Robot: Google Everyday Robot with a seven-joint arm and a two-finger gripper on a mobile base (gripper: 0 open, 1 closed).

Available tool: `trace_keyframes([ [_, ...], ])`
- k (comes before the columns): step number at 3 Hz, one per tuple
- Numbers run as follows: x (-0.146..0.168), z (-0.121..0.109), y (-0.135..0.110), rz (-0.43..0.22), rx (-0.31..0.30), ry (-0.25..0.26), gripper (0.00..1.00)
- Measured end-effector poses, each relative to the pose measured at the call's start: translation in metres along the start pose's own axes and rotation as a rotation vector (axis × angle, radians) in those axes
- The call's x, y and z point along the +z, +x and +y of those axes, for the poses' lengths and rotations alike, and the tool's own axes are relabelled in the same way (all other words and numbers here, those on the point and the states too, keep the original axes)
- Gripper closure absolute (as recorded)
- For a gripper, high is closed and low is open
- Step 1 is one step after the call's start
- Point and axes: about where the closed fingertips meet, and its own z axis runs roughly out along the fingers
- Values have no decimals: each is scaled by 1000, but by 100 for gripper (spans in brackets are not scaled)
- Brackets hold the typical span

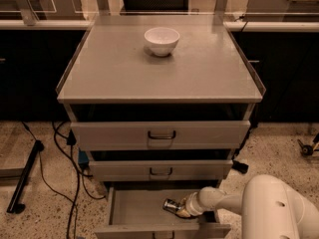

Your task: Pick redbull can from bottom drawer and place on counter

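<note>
At the bottom right of the frame our white arm (271, 210) reaches left into the open bottom drawer (132, 213), and the hand (183, 209) sits low over the drawer floor, right of its middle. The can (170, 205) lies on its side at the tip of the hand, its silver end pointing left. We see the two meet, but we cannot tell how far the hand is open or whether it grips the can. Above, the grey table (159, 78) carries only a white bowl (162, 40) near its far edge.
</note>
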Motion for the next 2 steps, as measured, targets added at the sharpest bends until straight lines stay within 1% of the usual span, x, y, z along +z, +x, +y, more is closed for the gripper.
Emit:
trace_keyframes([
  [1,1,-1,2,7,-4,-5,46],
  [2,-1,-2,1,9,-6,-6,26],
])
